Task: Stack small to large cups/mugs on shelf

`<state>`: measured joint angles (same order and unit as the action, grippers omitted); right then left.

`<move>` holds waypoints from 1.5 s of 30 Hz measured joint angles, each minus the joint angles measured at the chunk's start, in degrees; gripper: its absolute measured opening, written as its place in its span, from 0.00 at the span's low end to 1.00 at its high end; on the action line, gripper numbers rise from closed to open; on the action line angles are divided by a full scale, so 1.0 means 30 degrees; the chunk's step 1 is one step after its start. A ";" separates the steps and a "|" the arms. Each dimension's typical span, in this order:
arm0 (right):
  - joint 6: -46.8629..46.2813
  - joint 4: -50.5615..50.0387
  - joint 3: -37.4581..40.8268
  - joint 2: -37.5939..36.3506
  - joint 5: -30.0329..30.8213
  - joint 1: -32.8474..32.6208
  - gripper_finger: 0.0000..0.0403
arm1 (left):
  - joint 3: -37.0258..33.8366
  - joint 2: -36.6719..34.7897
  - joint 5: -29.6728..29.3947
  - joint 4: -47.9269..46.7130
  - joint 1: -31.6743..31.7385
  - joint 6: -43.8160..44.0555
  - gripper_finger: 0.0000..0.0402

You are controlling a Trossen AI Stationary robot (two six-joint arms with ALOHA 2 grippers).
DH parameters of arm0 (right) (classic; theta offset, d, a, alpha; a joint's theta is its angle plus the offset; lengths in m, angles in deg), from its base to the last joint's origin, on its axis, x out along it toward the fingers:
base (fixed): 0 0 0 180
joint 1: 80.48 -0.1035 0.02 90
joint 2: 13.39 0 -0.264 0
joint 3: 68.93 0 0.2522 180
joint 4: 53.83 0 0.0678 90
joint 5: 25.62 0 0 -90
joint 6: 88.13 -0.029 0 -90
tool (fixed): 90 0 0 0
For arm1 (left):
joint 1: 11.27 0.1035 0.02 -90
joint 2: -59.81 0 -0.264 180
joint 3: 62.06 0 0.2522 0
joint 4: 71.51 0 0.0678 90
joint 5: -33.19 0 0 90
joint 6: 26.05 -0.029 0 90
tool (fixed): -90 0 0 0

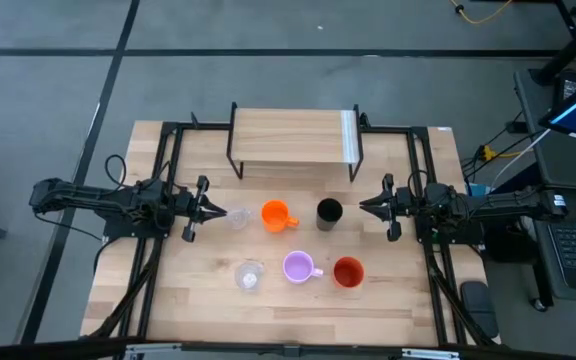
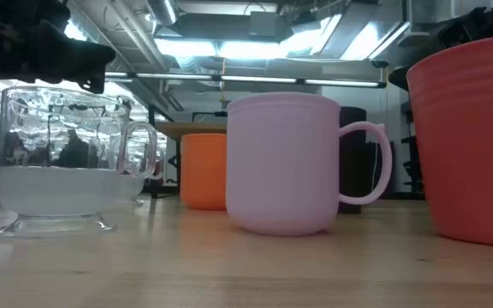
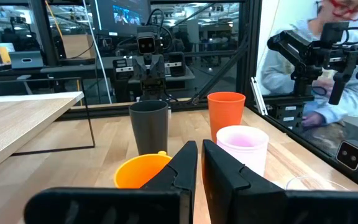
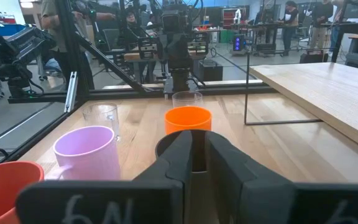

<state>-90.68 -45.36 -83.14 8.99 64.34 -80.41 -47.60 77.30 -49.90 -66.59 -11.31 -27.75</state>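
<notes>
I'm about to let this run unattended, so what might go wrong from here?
1. The clear glass cup sits right at the left gripper, whose fingers are shut; moving forward might push it into the orange mug.
2. The black cup is tall and close to the shut right gripper; a nudge may tip it.
3. The shelf top is narrow for six cups.

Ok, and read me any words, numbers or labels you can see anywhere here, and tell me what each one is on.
"6N": pale handwritten marks on the dark body of the right gripper, right wrist view; the reading is uncertain.
More pale marks at the other end of that body are cut off by the picture's edge, unreadable.
Screens in the room behind, left wrist view: too blurred to read.
No other lettering shows.
</notes>
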 joint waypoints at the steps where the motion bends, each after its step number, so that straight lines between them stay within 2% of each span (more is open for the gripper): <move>1: 0.0000 0.0002 0.0000 0.0002 0.0003 0.0005 0.12 | 0.0004 0.0000 0.0000 0.0000 0.0004 0.0003 0.05; 22: -0.0007 0.0012 0.0000 0.0005 -0.0002 0.0000 0.12 | 0.0004 -0.0003 0.0000 0.0003 0.0000 -0.0004 0.05; 32: -0.4046 0.0639 0.0000 -0.0004 -0.0002 0.0007 0.12 | 0.0004 -0.0001 0.0000 0.0001 0.0000 0.0003 0.05; 45: -0.4650 0.0793 0.0000 -0.0001 -0.0009 0.0007 0.12 | 0.0004 -0.0006 0.0000 0.0001 0.0007 0.0003 0.05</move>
<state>-104.63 -42.99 -83.14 8.98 64.31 -80.39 -47.59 77.29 -49.90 -66.58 -11.29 -27.74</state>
